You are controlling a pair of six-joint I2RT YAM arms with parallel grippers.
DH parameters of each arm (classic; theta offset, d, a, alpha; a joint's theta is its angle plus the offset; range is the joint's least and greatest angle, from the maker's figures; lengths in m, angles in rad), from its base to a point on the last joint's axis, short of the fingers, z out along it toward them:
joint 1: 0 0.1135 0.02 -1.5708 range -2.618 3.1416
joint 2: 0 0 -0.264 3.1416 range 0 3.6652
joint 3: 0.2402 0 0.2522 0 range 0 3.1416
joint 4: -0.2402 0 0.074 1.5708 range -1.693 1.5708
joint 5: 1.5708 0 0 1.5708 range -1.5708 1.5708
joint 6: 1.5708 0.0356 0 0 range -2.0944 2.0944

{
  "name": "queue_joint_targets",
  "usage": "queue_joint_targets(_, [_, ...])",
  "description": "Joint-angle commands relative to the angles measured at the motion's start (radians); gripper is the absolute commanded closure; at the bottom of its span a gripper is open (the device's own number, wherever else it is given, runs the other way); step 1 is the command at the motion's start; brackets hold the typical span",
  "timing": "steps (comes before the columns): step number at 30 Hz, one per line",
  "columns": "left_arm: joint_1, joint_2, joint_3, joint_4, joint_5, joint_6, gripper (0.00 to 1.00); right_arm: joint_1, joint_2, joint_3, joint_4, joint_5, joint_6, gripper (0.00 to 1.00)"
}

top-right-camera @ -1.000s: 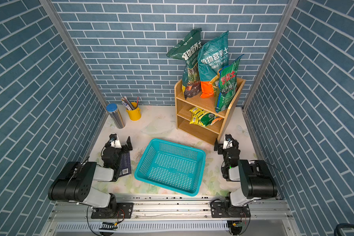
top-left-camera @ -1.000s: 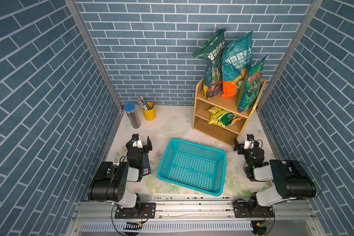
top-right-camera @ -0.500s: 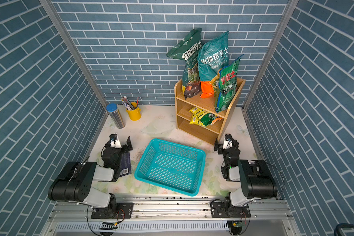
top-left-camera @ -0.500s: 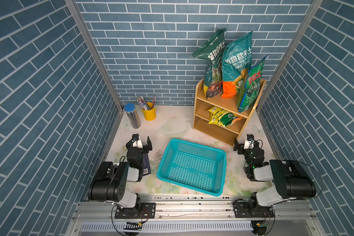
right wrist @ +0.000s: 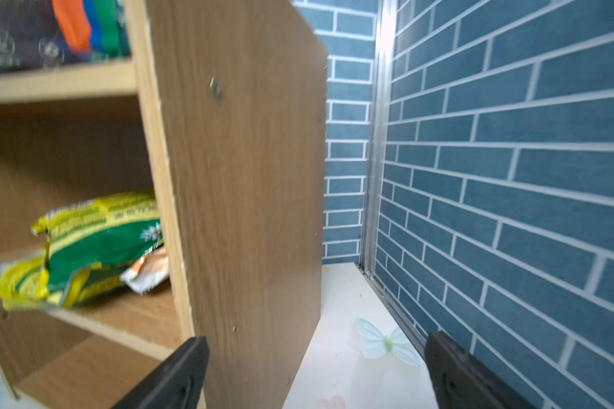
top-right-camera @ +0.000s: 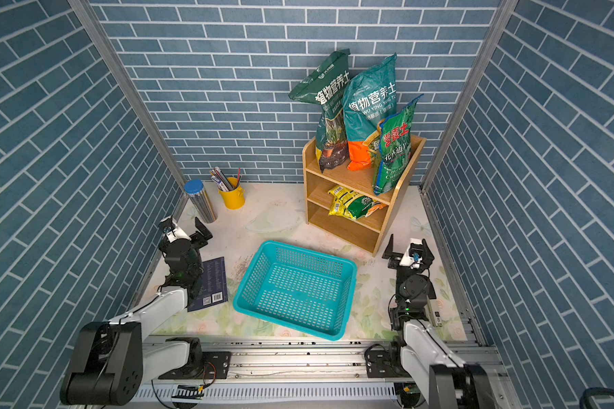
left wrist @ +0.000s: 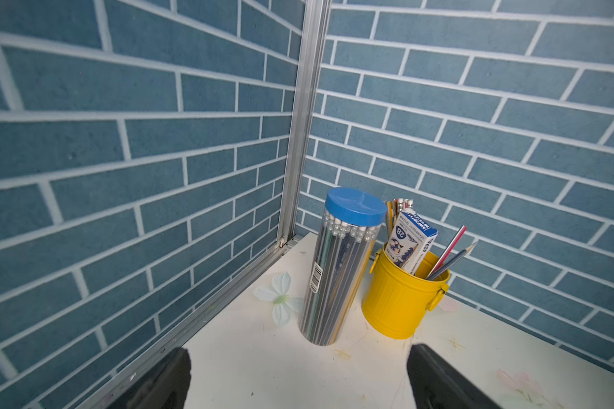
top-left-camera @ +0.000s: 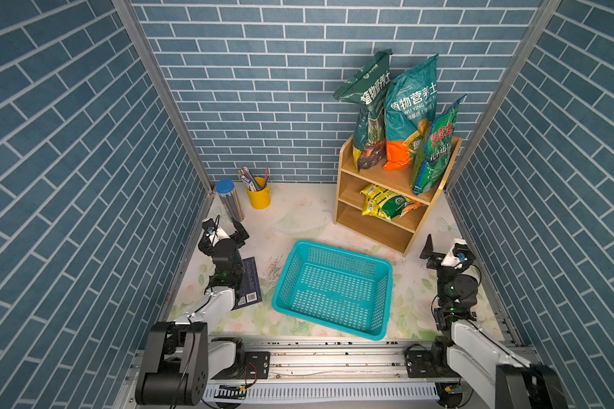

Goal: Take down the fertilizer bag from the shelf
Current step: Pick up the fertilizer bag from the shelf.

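While the right gripper [top-left-camera: 444, 253] hangs open and empty, the yellow-green fertilizer bag [top-left-camera: 387, 205] lies on the middle tier of the shelf [top-left-camera: 380, 176], ahead and to its left. A straight reach would likely hit the side panel [right wrist: 249, 194], toppling the tall soil bags [top-left-camera: 408, 113] above.
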Motion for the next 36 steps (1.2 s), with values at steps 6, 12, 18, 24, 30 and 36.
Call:
queue_joint_targets(6, [-0.001, 0.033, 0.162, -0.289, 0.164, -0.067, 0.00, 0.006, -0.128, 0.247, -0.466, 0.067, 0.180, 0.00])
queue_joint_targets(12, [0.003, -0.087, 0.088, -0.138, 0.269, -0.006, 0.00, 0.003, -0.118, 0.509, -0.840, 0.022, 0.224, 0.00])
queue_joint_targets(18, [0.004, -0.036, 0.219, -0.333, 0.484, 0.072, 0.00, 0.003, -0.174, 0.512, -0.842, -0.287, 0.173, 0.00])
queue_joint_targets(24, [0.004, -0.243, 0.089, -0.242, 0.444, 0.083, 0.00, 0.004, -0.193, 0.532, -0.765, -0.415, 0.226, 0.00])
queue_joint_targets(30, [0.005, -0.350, -0.092, 0.036, 0.671, 0.042, 0.00, 0.004, 0.045, 0.928, -1.006, -0.513, 0.220, 0.00])
queue_joint_targets(36, [0.010, -0.218, 0.296, -0.424, 0.661, -0.264, 0.00, 0.013, 0.171, 1.250, -1.176, -0.476, 0.188, 0.00])
